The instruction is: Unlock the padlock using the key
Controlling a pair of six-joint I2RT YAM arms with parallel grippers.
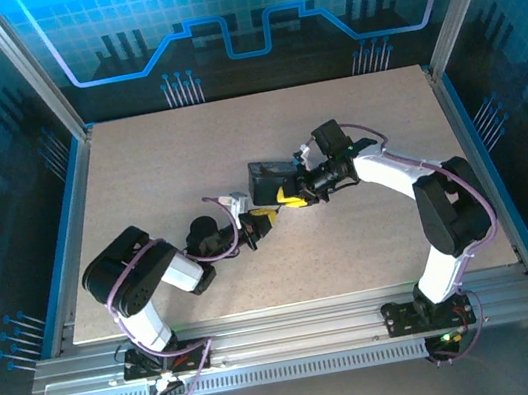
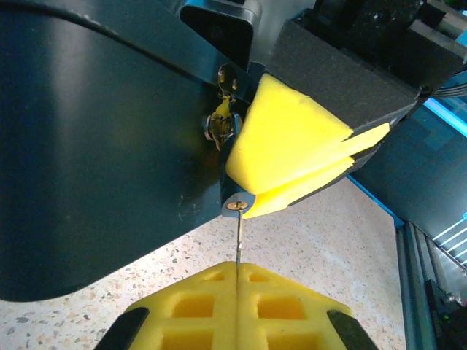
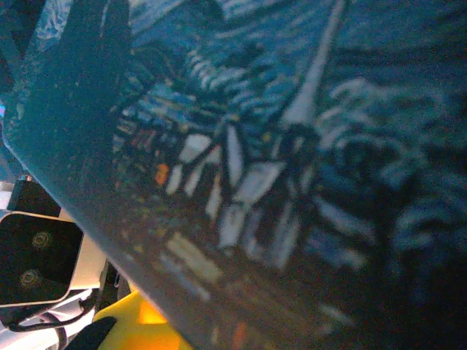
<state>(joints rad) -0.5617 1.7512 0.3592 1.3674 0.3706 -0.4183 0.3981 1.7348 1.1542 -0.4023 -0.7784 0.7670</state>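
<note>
In the left wrist view, my left gripper (image 2: pixel 239 271) has its yellow pads shut on the key (image 2: pixel 238 240), a thin grey blade standing straight up. The key's tip meets the brass keyhole in the underside of the padlock (image 2: pixel 238 205), a small bluish body. The right gripper's yellow fingers (image 2: pixel 292 146) are pressed together around the padlock's body. Its silvery shackle (image 2: pixel 219 125) sits at the tin's clasp. From above, the left gripper (image 1: pixel 260 220) and right gripper (image 1: pixel 289 196) meet at mid-table.
The dark-blue tin (image 1: pixel 269 178) with the starry-night painting stands against the right gripper; its side (image 2: pixel 95 146) looms left of the padlock, and its painted face (image 3: pixel 292 160) sits close to the right wrist camera. Speckled tabletop (image 1: pixel 167 163) lies all around.
</note>
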